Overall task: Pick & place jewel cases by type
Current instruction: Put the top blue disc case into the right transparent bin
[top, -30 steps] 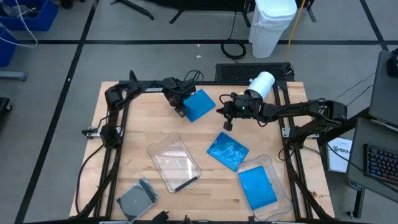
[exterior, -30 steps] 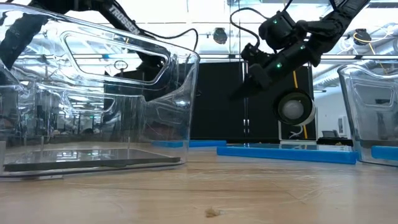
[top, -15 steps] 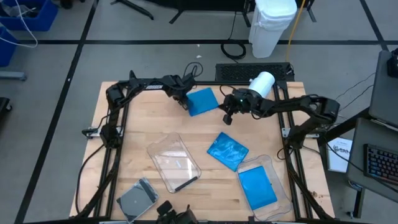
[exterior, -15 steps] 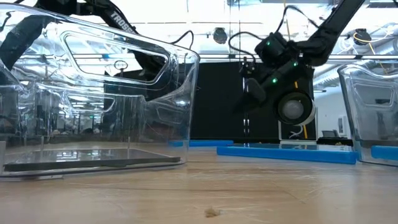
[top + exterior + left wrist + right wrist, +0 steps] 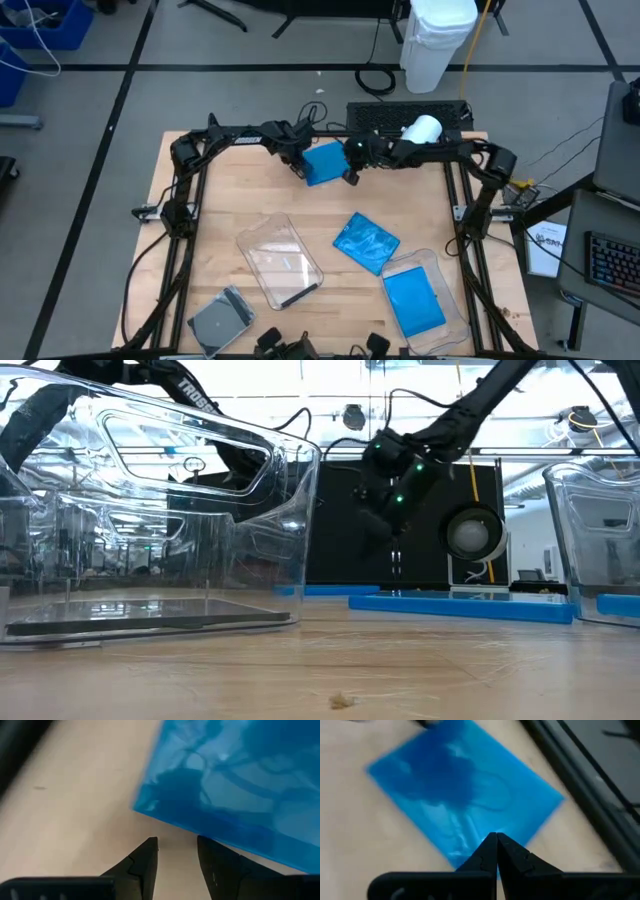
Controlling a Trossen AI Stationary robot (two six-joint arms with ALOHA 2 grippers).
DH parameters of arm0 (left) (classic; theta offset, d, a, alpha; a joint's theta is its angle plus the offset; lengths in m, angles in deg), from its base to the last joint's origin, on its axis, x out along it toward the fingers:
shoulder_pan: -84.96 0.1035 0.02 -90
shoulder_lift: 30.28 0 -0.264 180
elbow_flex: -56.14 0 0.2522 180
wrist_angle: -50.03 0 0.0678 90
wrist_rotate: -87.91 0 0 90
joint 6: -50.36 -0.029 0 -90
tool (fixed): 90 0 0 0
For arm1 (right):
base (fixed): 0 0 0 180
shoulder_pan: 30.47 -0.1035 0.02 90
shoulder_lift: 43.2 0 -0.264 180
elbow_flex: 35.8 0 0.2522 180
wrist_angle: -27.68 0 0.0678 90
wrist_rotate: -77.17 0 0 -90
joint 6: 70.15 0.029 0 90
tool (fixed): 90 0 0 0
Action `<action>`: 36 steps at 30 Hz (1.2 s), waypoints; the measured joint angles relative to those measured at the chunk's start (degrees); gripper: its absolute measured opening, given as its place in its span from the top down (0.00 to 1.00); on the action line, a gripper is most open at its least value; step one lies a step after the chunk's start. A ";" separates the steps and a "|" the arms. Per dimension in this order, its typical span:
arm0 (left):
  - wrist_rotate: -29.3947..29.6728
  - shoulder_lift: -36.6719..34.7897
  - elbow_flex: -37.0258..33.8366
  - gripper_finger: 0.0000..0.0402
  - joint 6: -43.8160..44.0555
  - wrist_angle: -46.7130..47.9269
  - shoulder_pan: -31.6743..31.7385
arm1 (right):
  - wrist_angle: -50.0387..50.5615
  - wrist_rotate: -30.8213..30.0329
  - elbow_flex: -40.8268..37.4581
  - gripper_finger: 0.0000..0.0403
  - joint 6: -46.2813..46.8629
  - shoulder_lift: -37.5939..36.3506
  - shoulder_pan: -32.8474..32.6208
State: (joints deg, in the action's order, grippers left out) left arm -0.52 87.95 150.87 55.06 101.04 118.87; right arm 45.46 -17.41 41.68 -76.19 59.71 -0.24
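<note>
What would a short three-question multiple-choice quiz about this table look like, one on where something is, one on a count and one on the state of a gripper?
1. Where does the grey jewel case lie?
A. Inside the tub with the blue case
B. On the bare table by the near left corner
C. Under the right gripper

2. How many blue jewel cases show in the high view?
A. One
B. Three
C. Five

3. How are the fingers of the right gripper?
A. Shut, holding nothing
B. Wide open
C. Shut on a grey case

Answers:
1 B: it lies on bare wood beside the left tub, not in it.
2 B: one between the grippers, one mid-table, one in the right tub.
3 A: in the right wrist view its fingertips meet over the blue case, with nothing between them.
</note>
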 joint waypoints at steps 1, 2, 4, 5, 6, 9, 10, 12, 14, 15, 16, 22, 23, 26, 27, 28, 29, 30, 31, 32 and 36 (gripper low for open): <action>-0.69 0.00 0.00 0.64 0.01 0.22 -0.20 | 0.93 -0.80 0.53 1.00 0.47 0.29 0.21; -1.11 0.00 -0.02 0.64 0.01 0.43 -0.39 | 1.44 -1.33 0.67 1.00 0.86 0.63 0.41; -1.62 0.00 0.00 0.64 -0.01 0.80 -0.97 | 1.33 -1.35 0.76 1.00 1.73 1.38 0.87; -1.58 0.00 -0.01 0.64 0.00 1.03 -1.27 | 1.56 -1.36 0.63 1.00 2.24 1.81 1.13; -1.57 0.00 -0.02 0.64 -0.13 1.24 -1.55 | 2.05 -1.31 0.57 1.00 2.59 2.28 1.35; -1.54 -0.07 -0.02 0.64 -1.42 2.16 -2.34 | 2.59 -1.18 0.53 1.00 4.10 3.82 2.30; -1.55 -0.07 -0.02 0.64 -1.84 2.48 -2.60 | 2.69 -1.01 0.53 1.00 4.52 4.24 2.56; -1.58 -0.09 -0.02 0.64 -2.30 2.60 -2.98 | 2.52 0.34 0.51 1.00 5.16 5.25 3.09; -1.55 -0.09 -0.01 0.64 -2.55 2.53 -3.06 | 2.55 1.68 0.51 1.00 5.79 6.29 3.44; -1.57 -0.09 -0.01 0.64 -2.55 2.48 -3.05 | 2.33 1.83 0.51 1.00 6.10 6.76 3.53; -1.55 -0.09 -0.02 0.64 -2.55 2.42 -3.04 | 2.22 1.83 0.51 1.00 6.48 6.99 3.57; -1.29 -0.09 -0.04 0.64 -2.63 1.87 -3.04 | -0.55 6.14 0.61 1.00 6.77 8.47 3.34; -1.29 -0.09 -0.04 0.64 -2.63 2.03 -3.04 | -1.12 6.49 0.58 1.00 6.58 8.49 2.99; -1.05 -0.11 -0.09 0.64 -2.68 2.73 -3.03 | -2.04 7.32 0.38 1.00 6.19 7.60 1.81; -0.97 -0.12 -0.10 0.64 -2.69 3.05 -3.00 | -1.64 7.63 0.28 1.00 5.82 7.02 1.35; -0.83 -0.14 -0.11 0.64 -2.68 3.32 -3.00 | -0.90 7.90 0.15 1.00 5.29 6.36 0.71; -0.58 -0.16 -0.13 0.64 -2.65 3.60 -3.00 | -0.65 7.92 0.10 1.00 4.87 5.63 0.21; -0.29 -0.20 -0.15 0.64 -2.63 4.06 -2.97 | -0.59 8.04 0.10 1.00 4.60 4.77 -0.17; 0.03 -0.20 -0.15 0.64 -2.63 4.17 -2.97 | -0.63 8.06 0.10 1.00 4.19 3.91 -0.60; 0.68 -0.20 -0.15 0.64 -2.59 4.31 -2.97 | -0.77 8.04 0.12 1.00 3.82 3.04 -1.00; 3.77 -0.20 -0.15 0.64 -1.28 5.55 -2.99 | -1.12 8.98 0.21 1.00 3.45 -0.27 -2.98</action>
State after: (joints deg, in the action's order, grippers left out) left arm 3.25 87.76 150.71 53.78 106.59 115.88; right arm 44.34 -8.43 41.88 -72.74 59.44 -3.22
